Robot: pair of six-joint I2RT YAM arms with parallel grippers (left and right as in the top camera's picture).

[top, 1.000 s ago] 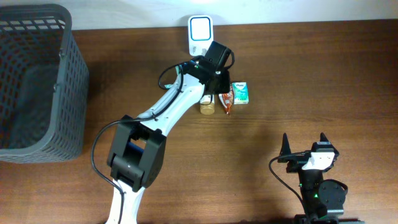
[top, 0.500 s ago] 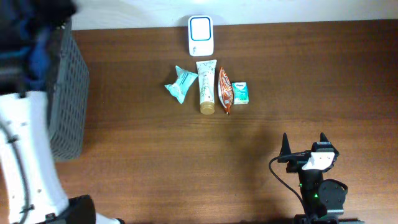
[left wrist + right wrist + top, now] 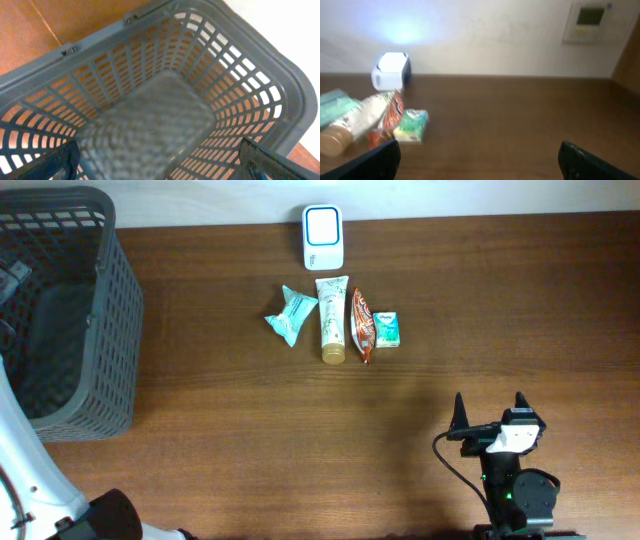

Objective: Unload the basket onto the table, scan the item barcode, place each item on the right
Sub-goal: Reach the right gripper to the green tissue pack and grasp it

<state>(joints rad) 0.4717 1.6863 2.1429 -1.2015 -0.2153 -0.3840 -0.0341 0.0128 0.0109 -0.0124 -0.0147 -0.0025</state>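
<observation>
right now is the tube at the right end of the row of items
No, the tube lies second from the left, and the small green box sits at the right end.

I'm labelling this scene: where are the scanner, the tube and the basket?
scanner [image 3: 323,232], overhead view, its white top face.
tube [image 3: 331,318], overhead view, mid-body.
basket [image 3: 126,330], overhead view, right wall.

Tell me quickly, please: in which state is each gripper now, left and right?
Left gripper: open, holding nothing, over the basket.
Right gripper: open, holding nothing.
</observation>
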